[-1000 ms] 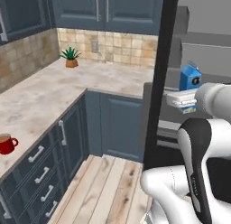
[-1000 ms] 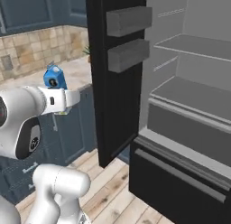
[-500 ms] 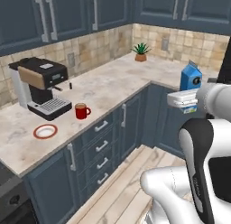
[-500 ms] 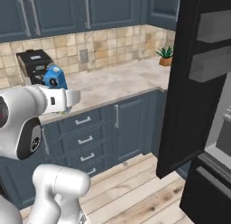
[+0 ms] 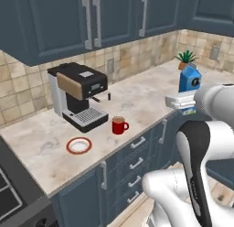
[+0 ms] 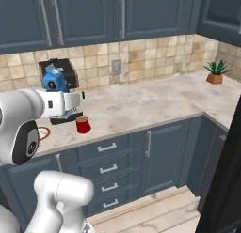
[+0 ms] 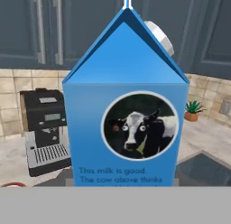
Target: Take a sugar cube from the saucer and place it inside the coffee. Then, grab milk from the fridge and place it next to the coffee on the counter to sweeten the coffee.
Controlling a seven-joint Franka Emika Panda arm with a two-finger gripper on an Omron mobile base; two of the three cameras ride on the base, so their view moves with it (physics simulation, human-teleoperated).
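Observation:
The blue milk carton (image 5: 189,79) (image 6: 54,81) stands upright in my gripper (image 5: 185,106) (image 6: 61,107), which is shut on its lower part, held in the air in front of the counter (image 5: 137,100). Up close, the milk (image 7: 126,114) shows its cow picture. The coffee, a red mug (image 5: 119,126) (image 6: 83,124), stands on the counter in front of the coffee machine, left of the carton in the left base view. The saucer (image 5: 79,145) (image 6: 43,132) lies left of the mug. The sugar cube is out of view. A dark fridge door edge (image 6: 225,180) shows at the far right.
A black-and-silver coffee machine (image 5: 80,100) (image 7: 45,133) stands behind the mug against the tiled wall. A potted plant (image 5: 186,59) (image 6: 215,71) sits in the counter's far corner. A black stove (image 5: 11,198) borders the counter's left end. Blue cabinets hang above.
The whole picture has swung from the open fridge to the counter with the coffee machine, so the base has turned. The milk has stayed in the gripper throughout.

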